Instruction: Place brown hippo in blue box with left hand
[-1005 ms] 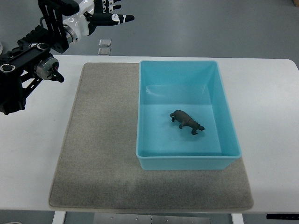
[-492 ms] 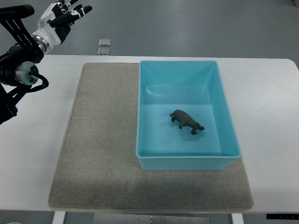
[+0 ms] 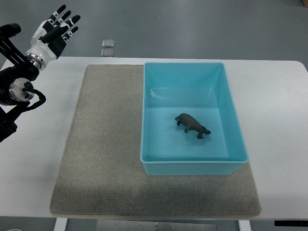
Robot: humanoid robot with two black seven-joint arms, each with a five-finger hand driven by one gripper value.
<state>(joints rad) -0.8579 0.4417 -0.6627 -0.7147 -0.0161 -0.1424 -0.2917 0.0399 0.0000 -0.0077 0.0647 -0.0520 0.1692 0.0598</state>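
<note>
Brown and small, the hippo [image 3: 192,126] stands on its legs on the floor of the blue box [image 3: 231,101], a little right of centre and clear of all four walls, exactly where it stood a second ago. What has changed is the left hand [image 3: 52,32]: a second ago it hovered above the far edge of the table [image 3: 281,110] nearer the box, and it has since pulled away to the far left corner of the view, fingers spread wide and holding nothing. With the toy down in the box and the hand drawing off empty, the placing looks done and only the arm's retreat remains. The box is smooth, glossy plastic, rectangular with sloping walls and a rolled rim, and it sits on the right part of a coarse grey-brown mat [image 3: 106,159] with a felt-like nap. The hippo looks like hard moulded rubber or plastic, matte and dark.
</note>
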